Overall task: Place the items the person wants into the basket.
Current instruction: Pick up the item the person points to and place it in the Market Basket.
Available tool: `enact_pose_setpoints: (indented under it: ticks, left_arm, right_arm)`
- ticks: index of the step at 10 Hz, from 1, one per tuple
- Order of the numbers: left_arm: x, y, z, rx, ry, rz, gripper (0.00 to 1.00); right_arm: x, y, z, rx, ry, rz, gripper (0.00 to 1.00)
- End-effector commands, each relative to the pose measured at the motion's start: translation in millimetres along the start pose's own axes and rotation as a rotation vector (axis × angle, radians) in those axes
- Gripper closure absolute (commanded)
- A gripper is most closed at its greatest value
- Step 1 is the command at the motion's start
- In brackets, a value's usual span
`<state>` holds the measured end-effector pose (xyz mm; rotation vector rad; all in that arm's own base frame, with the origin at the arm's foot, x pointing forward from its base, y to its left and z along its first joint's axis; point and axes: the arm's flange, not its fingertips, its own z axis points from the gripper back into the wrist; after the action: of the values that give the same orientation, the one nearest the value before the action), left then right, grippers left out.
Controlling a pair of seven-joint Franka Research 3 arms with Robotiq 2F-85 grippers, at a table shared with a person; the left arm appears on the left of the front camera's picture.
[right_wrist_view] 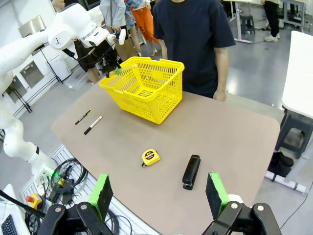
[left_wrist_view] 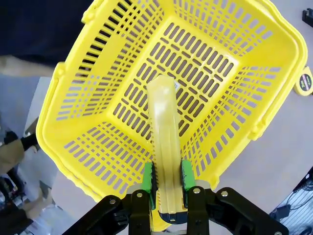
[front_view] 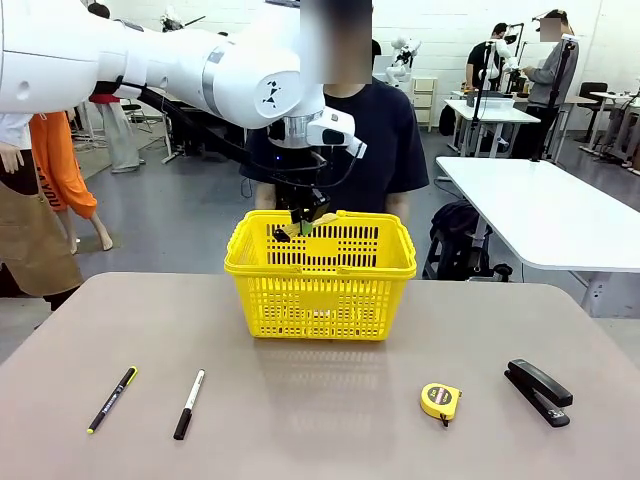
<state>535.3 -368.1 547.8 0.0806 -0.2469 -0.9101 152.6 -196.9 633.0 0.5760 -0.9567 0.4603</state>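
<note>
My left gripper (left_wrist_view: pixel 166 176) is shut on a slim yellow utility knife (left_wrist_view: pixel 165 147), holding it lengthwise over the open yellow basket (left_wrist_view: pixel 98 147). In the front view this gripper (front_view: pixel 305 222) hangs just above the basket's far rim (front_view: pixel 320 268), with the knife's yellow tip (front_view: pixel 322 219) peeking out. A round yellow tape measure (front_view: pixel 440 401) and a black stapler (front_view: pixel 538 391) lie on the table at the front right. My right gripper (right_wrist_view: pixel 159 193) is open and high above the table's near edge, facing the tape measure (right_wrist_view: pixel 150 157) and stapler (right_wrist_view: pixel 190 171). The person (front_view: pixel 380 140) stands behind the basket.
A black pen with a yellow end (front_view: pixel 112 399) and a black-and-white marker (front_view: pixel 189 404) lie at the front left of the table. A white table (front_view: pixel 550 215) stands off to the right behind. The person's hands hang near the table's far edge.
</note>
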Motion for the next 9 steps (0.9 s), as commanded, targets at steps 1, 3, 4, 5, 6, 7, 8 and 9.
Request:
enact_pose_setpoints:
  ticks: [1,3,4,5,6,7,8,9]
  left_arm:
    - [-1,11,-10,-0.051,-0.044,-0.180,0.73]
    - [4,23,-26,-0.085,-0.020,-0.308,0.73]
    - [7,28,-33,-0.069,-0.011,-0.325,0.73]
    - [10,32,-41,-0.065,-0.002,-0.334,0.73]
    - [12,36,-49,-0.074,-0.002,-0.350,0.73]
    - [13,38,-57,-0.100,0.005,-0.345,0.73]
    - [13,39,-68,-0.117,0.031,-0.343,0.73]
    - [13,39,-75,-0.124,0.037,-0.340,0.73]
  right_arm:
    - [1,1,-2,0.015,-0.004,0.004,0.00]
    - [1,1,-2,0.015,-0.004,0.004,0.00]
    - [1,1,-2,0.015,-0.004,0.004,0.00]
    - [1,1,-2,0.015,-0.004,0.004,0.00]
    - [1,1,-2,0.015,-0.004,0.004,0.00]
    - [1,1,-2,0.015,-0.004,0.004,0.00]
    - [1,1,-2,0.015,-0.004,0.004,0.00]
    - [1,1,-2,0.015,-0.004,0.004,0.00]
